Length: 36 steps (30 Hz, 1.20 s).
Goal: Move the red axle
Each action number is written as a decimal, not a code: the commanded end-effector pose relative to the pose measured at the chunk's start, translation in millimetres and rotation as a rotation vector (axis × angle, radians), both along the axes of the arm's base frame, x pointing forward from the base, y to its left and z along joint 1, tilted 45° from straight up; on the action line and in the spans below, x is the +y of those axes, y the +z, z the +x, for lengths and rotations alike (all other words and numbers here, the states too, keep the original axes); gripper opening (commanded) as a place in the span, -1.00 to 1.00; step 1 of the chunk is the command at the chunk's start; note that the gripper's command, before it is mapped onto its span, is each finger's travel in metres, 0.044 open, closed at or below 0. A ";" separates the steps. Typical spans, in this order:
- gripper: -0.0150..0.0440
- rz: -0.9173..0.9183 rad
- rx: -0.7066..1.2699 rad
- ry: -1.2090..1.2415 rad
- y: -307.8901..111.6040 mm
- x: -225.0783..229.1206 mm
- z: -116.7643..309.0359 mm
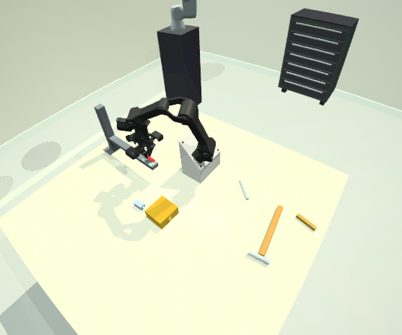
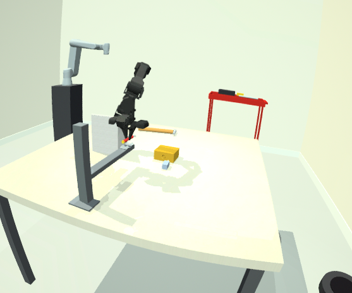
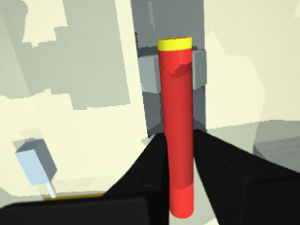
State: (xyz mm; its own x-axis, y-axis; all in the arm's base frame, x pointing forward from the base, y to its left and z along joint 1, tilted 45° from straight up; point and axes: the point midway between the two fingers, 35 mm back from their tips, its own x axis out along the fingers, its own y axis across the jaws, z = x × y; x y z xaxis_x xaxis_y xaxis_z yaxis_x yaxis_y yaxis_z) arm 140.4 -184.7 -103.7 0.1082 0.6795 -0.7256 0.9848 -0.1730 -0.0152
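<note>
Holding the red axle (image 1: 151, 158) (image 2: 127, 139) (image 3: 178, 121) clamped between my fingertips (image 1: 149, 156) (image 2: 129, 139), I hang above the V-blocks (image 1: 144, 159) (image 2: 127, 145) (image 3: 199, 70); any skew as I lower (slight misalignment suffices) could perch it on a block's edge, and releasing then could roll it off.

Red axle (image 1: 151, 159) (image 2: 127, 139) (image 3: 178, 121), yellow-ended, lengthwise over bracket (image 1: 122, 142) (image 2: 111, 161) (image 3: 168, 18); yellow beam (image 1: 162, 211) (image 2: 166, 153) (image 3: 73, 196) on table.
</note>
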 end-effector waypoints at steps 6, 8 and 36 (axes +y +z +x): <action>-0.49 0.003 -0.005 0.016 -4.4 3.2 -2.4; -0.49 0.003 -0.005 0.016 -6.3 5.0 -2.2; 0.93 0.000 -0.009 0.021 -12.9 10.1 -1.5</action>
